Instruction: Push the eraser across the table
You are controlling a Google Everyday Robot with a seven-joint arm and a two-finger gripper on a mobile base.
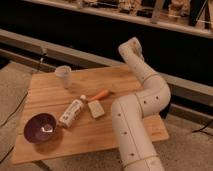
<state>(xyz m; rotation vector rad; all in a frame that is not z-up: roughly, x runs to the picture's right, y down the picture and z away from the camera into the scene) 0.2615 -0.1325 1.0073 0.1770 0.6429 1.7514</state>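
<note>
No legible labels. Eraser [96, 108] lies mid-tabletop [125, 80] beside the tube [71, 112]. Pincer [131, 46] raised beyond far edge; finger state cannot be told.

Nothing readable here: no text, brand, number or sign could be made out anywhere. Faint greyish marking was seen on the side of the white tube with a white cap [71, 113], laid on the small light bamboo-coloured plank table [50, 91], but no letters could be told from it. The small pale beige rectangular eraser [95, 108], just beside the tube, was seen as plain and matte. The white segmented robot arm [145, 105] was seen plain as well. The gripper itself was not made out: the arm's far end was seen raised beyond the table's far edge.
</note>
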